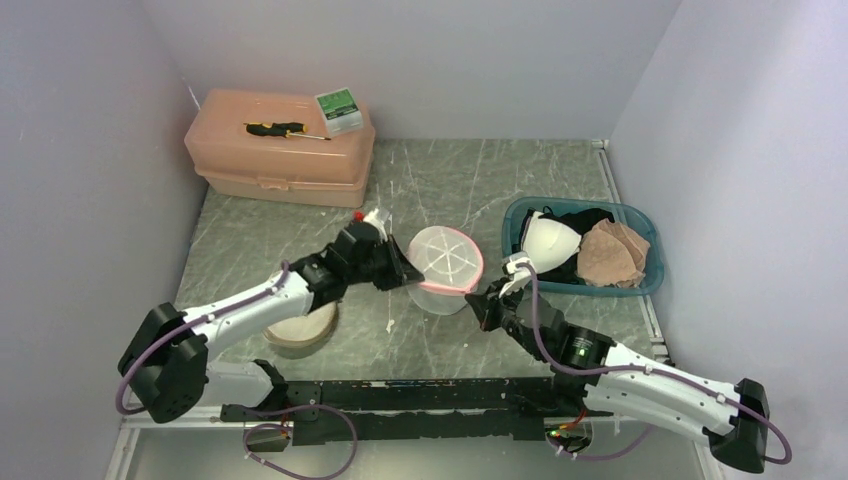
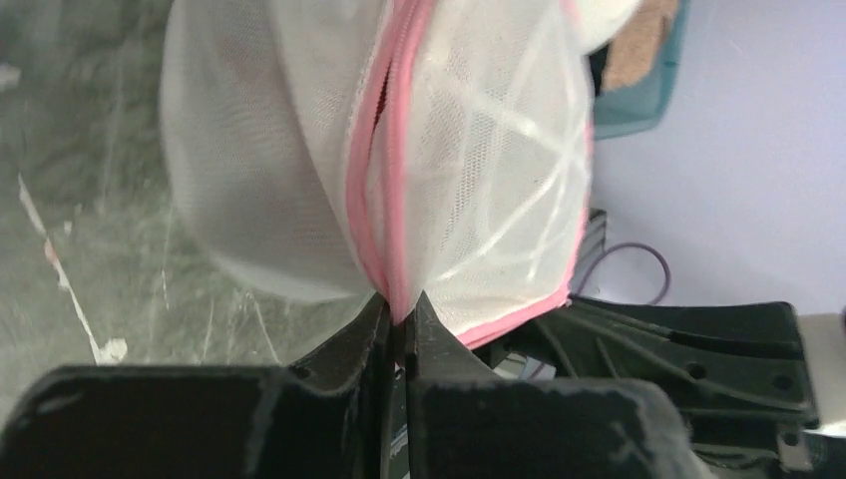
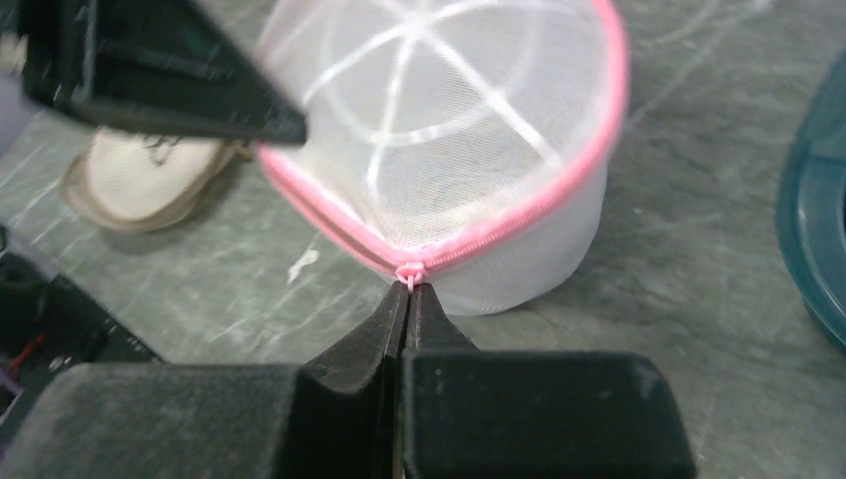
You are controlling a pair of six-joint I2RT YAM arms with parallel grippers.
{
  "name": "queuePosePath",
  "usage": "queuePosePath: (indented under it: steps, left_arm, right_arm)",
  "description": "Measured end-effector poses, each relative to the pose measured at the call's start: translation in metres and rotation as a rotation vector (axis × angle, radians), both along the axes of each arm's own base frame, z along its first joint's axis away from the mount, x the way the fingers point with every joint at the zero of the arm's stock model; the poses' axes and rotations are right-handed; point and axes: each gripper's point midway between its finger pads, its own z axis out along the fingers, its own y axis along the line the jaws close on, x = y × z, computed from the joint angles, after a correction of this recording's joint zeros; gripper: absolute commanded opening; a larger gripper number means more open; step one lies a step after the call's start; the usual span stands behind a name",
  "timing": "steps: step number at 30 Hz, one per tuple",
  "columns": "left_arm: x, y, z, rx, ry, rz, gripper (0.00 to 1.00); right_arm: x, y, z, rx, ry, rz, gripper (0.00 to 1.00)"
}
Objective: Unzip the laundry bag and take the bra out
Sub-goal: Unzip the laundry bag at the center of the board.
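A round white mesh laundry bag (image 1: pixel 447 262) with a pink zipper stands in the middle of the table, its lid side tilted up. My left gripper (image 1: pixel 412 278) is shut on the pink zipper edge (image 2: pixel 399 200) at the bag's left side, its tips (image 2: pixel 403 309) pinching the tape. At the bag's near right my right gripper (image 1: pixel 478 300) is shut on the small pink zipper pull (image 3: pixel 409 271), where the zipper (image 3: pixel 519 215) still runs closed to either side. The bag looks empty; nothing shows through the mesh (image 3: pixel 449 130).
A peach toolbox (image 1: pixel 280 150) at the back left carries a green box (image 1: pixel 339 110) and a screwdriver (image 1: pixel 275 129). A teal basket (image 1: pixel 655 278) with white, black and beige garments stands at the right. A round beige pouch lies under my left arm.
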Motion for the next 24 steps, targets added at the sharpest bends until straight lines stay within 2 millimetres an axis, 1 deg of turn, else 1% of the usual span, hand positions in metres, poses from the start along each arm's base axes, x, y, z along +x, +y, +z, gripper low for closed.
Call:
queuePosePath:
  steps: [2, 4, 6, 8, 10, 11, 13, 14, 15, 16, 17, 18, 19, 21, 22, 24]
  left_arm:
    - [0.011, 0.003, 0.019, -0.012, -0.055, -0.068, 0.16]
    - [0.017, 0.003, 0.035, -0.020, -0.103, -0.134, 0.17]
    - [0.025, -0.002, 0.050, -0.021, -0.154, -0.214, 0.19]
    - [0.034, -0.010, 0.058, -0.033, -0.193, -0.282, 0.19]
    - [0.042, -0.015, 0.051, -0.051, -0.198, -0.332, 0.20]
    - [0.046, -0.016, 0.042, -0.063, -0.192, -0.345, 0.20]
    - [0.049, -0.013, 0.015, -0.086, -0.154, -0.349, 0.20]
    - [0.046, -0.009, 0.001, -0.090, -0.128, -0.345, 0.23]
    - [0.041, -0.002, -0.014, -0.091, -0.091, -0.329, 0.29]
    - [0.037, 0.004, -0.024, -0.086, -0.063, -0.318, 0.45]
    - [0.032, 0.009, -0.030, -0.081, -0.042, -0.303, 0.58]
    - [0.029, 0.015, -0.031, -0.074, -0.033, -0.289, 0.66]
    - [0.028, 0.019, -0.028, -0.066, -0.037, -0.277, 0.72]
    - [0.027, 0.027, -0.004, -0.063, -0.090, -0.239, 0.83]
    - [0.026, 0.031, 0.014, -0.070, -0.133, -0.216, 0.86]
    - [0.022, 0.042, 0.048, -0.082, -0.207, -0.174, 0.88]
  right_arm:
    - [-0.006, 0.006, 0.009, 0.006, -0.027, 0.058, 0.00]
    - [-0.014, 0.013, 0.014, 0.008, -0.044, 0.117, 0.00]
    - [-0.019, 0.020, 0.015, 0.008, -0.050, 0.160, 0.00]
    - [-0.022, 0.027, 0.013, 0.006, -0.048, 0.188, 0.00]
    - [-0.022, 0.033, 0.009, 0.000, -0.039, 0.200, 0.00]
    - [-0.022, 0.035, 0.005, -0.003, -0.031, 0.201, 0.00]
    - [-0.021, 0.038, -0.005, -0.016, -0.010, 0.201, 0.00]
    - [-0.022, 0.039, -0.012, -0.028, 0.006, 0.201, 0.00]
    - [-0.023, 0.040, -0.019, -0.038, 0.022, 0.202, 0.00]
    - [-0.024, 0.040, -0.025, -0.043, 0.035, 0.203, 0.00]
    - [-0.025, 0.040, -0.029, -0.044, 0.045, 0.203, 0.00]
    - [-0.025, 0.040, -0.032, -0.047, 0.052, 0.202, 0.00]
    - [-0.026, 0.040, -0.034, -0.045, 0.056, 0.200, 0.00]
    - [-0.026, 0.040, -0.035, -0.039, 0.060, 0.196, 0.00]
    - [-0.026, 0.040, -0.035, -0.038, 0.061, 0.196, 0.00]
    - [-0.025, 0.041, -0.035, -0.034, 0.061, 0.194, 0.00]
